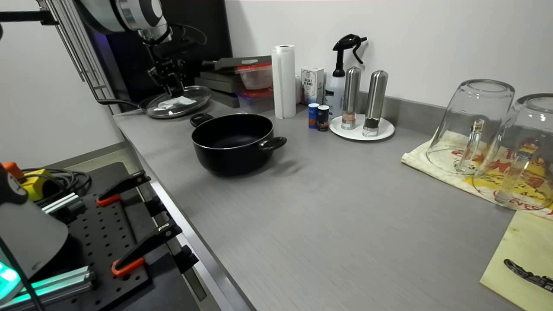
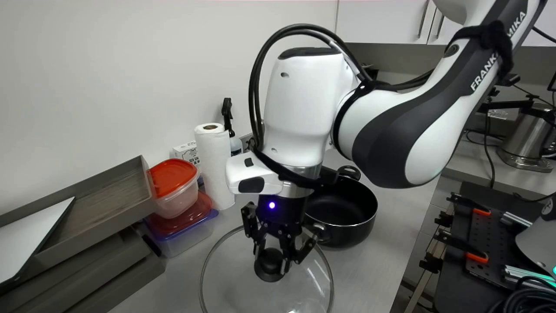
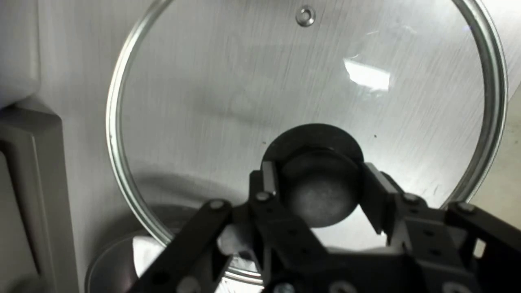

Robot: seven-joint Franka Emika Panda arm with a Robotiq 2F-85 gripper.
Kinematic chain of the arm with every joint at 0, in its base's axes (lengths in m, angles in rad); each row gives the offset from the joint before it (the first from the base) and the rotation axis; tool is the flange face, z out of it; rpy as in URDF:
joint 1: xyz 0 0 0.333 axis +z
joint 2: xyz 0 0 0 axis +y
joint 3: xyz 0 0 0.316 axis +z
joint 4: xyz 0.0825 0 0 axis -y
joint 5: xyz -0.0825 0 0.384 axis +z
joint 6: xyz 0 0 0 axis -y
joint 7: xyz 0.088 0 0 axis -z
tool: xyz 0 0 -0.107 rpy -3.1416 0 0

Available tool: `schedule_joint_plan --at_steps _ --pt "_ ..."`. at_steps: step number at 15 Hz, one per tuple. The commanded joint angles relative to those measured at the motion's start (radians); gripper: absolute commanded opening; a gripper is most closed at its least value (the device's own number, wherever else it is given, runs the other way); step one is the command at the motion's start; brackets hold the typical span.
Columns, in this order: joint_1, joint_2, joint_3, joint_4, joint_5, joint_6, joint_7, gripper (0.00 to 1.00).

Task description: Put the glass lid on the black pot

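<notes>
We have the long grey counter (image 1: 367, 207) as our stage, and over it leans the arm (image 2: 378, 117) in an exterior view, wrist pointed down. We read this as the grasp-and-lift step: the hold is made, the placing not yet done.

There's the black pot (image 1: 235, 160), upright and uncovered, its two handles (image 1: 274, 143) on a diagonal across the counter. Beyond it, in an exterior view, we pick out a dark, long-handled pan (image 1: 119, 102).

And here's the glass lid (image 3: 301, 97), near the pot but apart from it, its edge overlapping the pan in our line of sight. Is its rim (image 3: 115, 122) clear of the counter? Yes, it is. What we'd call for next is a straight rise, a carry across, then a gentle, centred lowering onto the pot.

Now, which way does it point? It's a round disc, so we find no long axis across it; its axis goes up through the middle, top side facing the wrist. It looks slightly tipped in an exterior view, back edge riding high, so we'd level it before contact.

Down to the gripper (image 3: 319, 179): its fingers (image 3: 375, 199) are drawn in on either side, and we judge it a firm grip. Smallest of all, snug between them, the dark knob (image 3: 319, 203).
</notes>
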Motion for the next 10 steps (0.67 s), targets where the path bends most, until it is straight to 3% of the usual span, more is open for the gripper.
schedule_joint_plan --at_steps 1,10 --pt "-0.024 -0.111 -0.035 -0.064 -0.018 -0.034 0.064 0.26" --pt "-0.215 -0.274 -0.082 -0.223 0.071 -0.027 0.051 0.26"
